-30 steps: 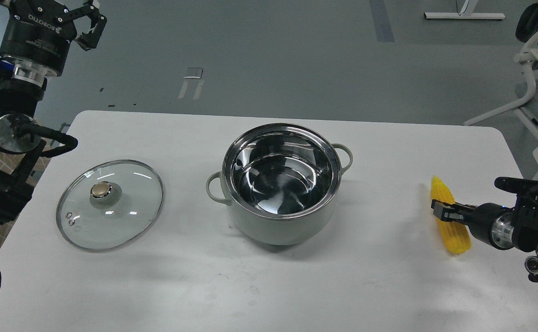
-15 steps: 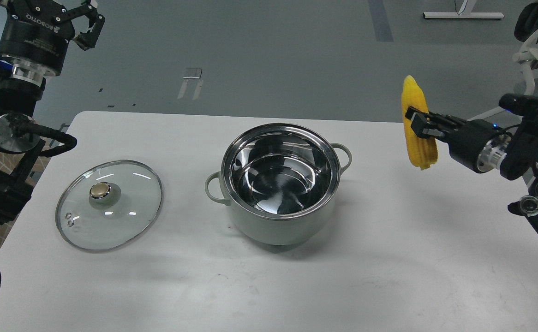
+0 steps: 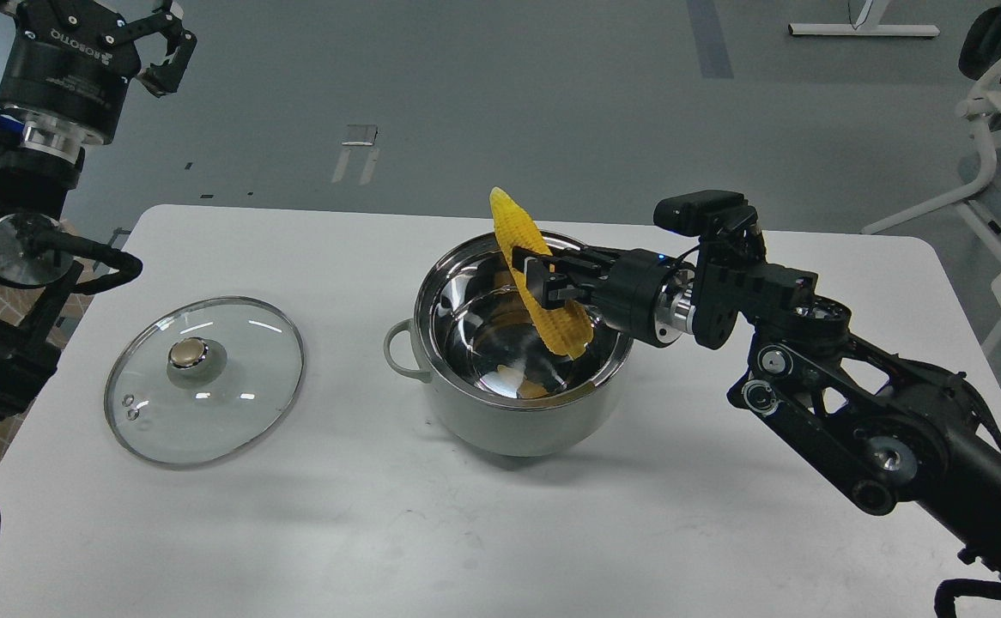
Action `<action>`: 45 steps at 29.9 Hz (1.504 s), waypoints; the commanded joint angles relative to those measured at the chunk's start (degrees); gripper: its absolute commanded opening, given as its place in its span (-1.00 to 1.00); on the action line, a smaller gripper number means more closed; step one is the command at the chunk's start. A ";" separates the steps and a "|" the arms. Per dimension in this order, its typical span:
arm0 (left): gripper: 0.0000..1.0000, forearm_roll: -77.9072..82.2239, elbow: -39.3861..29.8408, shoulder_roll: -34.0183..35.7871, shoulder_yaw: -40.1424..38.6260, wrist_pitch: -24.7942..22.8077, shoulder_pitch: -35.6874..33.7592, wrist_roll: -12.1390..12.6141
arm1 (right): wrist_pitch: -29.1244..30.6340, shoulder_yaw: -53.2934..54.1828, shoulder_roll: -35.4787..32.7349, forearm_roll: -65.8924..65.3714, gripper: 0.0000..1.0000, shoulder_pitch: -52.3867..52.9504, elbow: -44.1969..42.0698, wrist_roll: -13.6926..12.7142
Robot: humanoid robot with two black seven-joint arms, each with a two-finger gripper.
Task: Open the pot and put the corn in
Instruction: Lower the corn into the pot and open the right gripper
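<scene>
Head view: right gripper [image 3: 543, 287] has its fingers [image 3: 562, 293] clamped on the corn [image 3: 542, 283] around mid-length. Cob is tilted, pointed tip up and toward the far rim, blunt end down over the steel interior of the pot [image 3: 518, 421]. Corn hangs above the pot opening, clear of the bottom; its yellow reflection shows on the inner wall. Pot sits uncovered mid-tabletop [image 3: 724, 532], loop handles at left and far right. Glass lid [image 3: 204, 379] lies flat on the tabletop well left of the pot, knob up, not touching it. Left gripper [image 3: 157, 43] is up at the top-left corner, off the tabletop edge, fingers spread apart with nothing between them. Right arm reaches in from the lower right across the tabletop.
</scene>
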 commanded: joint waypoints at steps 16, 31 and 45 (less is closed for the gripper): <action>0.96 -0.01 0.00 0.70 -0.11 -0.01 0.00 -0.34 | 0.09 -2.76 -0.84 0.01 0.74 1.15 -0.39 0.28; 0.96 0.52 2.10 0.61 0.85 -0.01 0.00 0.36 | -0.61 25.06 8.65 9.83 1.00 7.90 -4.77 0.72; 0.96 0.78 6.06 -0.27 1.30 -0.01 0.00 1.85 | -2.28 45.05 4.35 48.40 1.00 17.93 -29.99 1.51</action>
